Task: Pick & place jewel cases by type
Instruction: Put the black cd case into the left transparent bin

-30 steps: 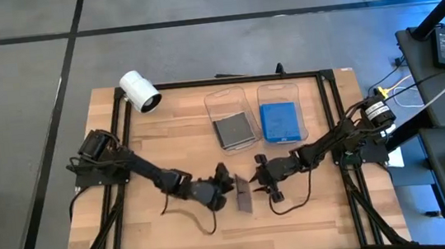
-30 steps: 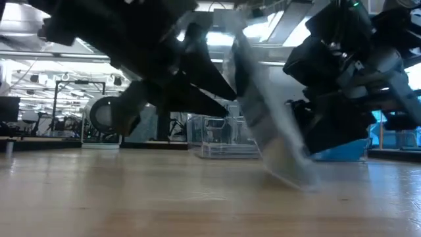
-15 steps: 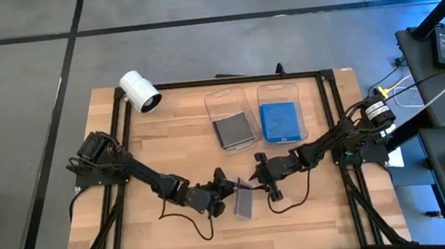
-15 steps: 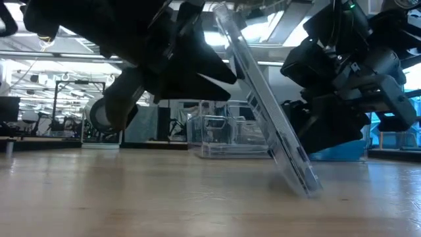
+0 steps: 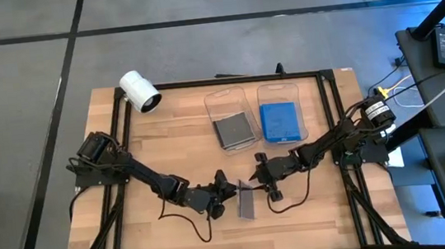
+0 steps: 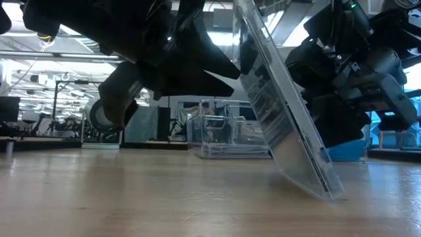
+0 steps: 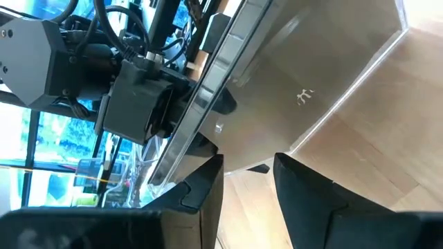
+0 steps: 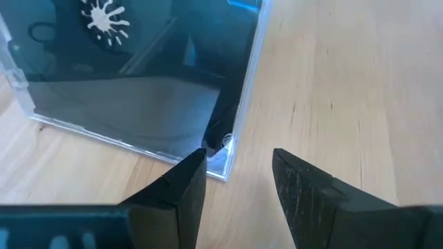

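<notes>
On the wooden table (image 5: 127, 159), both arms crowd one dark jewel case (image 5: 246, 204) that sits tilted on its lower edge, well in front of the clear tub (image 5: 231, 117) already holding a dark case, with the blue case (image 5: 279, 121) in the tub beside it. It looks light, stiff, slick and brittle, so the thin edges are the place to pinch. The left gripper (image 5: 223, 189) sits at the case's left side, fingers (image 7: 201, 194) slightly apart with nothing visibly between them. The right gripper (image 5: 261, 174), just behind the case, has fingers (image 8: 173, 187) spread, empty, near its corner
</notes>
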`<action>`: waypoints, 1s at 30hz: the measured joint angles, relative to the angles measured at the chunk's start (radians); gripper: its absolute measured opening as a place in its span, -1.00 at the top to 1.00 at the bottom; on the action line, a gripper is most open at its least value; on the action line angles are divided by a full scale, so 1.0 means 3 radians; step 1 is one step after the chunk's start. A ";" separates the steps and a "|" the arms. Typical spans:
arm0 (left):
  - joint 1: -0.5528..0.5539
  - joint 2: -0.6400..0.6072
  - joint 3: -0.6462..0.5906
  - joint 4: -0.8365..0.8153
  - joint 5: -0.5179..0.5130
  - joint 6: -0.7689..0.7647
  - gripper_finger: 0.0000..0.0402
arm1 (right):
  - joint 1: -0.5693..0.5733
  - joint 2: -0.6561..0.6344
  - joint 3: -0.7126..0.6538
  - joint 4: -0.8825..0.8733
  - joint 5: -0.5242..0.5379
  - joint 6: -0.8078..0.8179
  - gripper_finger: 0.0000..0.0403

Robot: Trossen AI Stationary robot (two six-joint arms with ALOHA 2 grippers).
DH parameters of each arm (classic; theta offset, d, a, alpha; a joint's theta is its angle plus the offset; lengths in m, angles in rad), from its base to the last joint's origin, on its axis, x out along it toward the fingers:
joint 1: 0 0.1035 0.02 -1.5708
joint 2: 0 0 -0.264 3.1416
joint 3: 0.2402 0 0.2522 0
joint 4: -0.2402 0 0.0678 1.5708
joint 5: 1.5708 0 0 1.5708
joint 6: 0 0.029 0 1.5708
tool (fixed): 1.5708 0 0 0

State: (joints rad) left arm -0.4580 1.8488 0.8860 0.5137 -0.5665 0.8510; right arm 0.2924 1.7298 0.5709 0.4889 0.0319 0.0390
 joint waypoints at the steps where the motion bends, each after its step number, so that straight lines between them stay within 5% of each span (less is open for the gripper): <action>1: 0.0000 0.0000 0.0000 0.0000 0.0000 0.0000 0.37 | 0.0000 0.0000 0.0000 0.0000 0.0000 0.0029 0.16; 17: -0.0001 -0.0001 0.0000 0.0078 -0.0058 -0.0007 -0.05 | -0.0003 -0.0003 -0.0001 0.0001 0.0001 0.0040 0.16; 30: -0.0022 -0.0003 0.0000 0.0205 -0.0058 0.0296 -0.07 | -0.0003 -0.0003 -0.0001 0.0002 0.0001 0.0042 0.16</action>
State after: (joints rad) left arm -0.4644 1.8481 0.8860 0.5752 -0.5838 0.9397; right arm 0.2916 1.7290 0.5705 0.4893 0.0322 0.0517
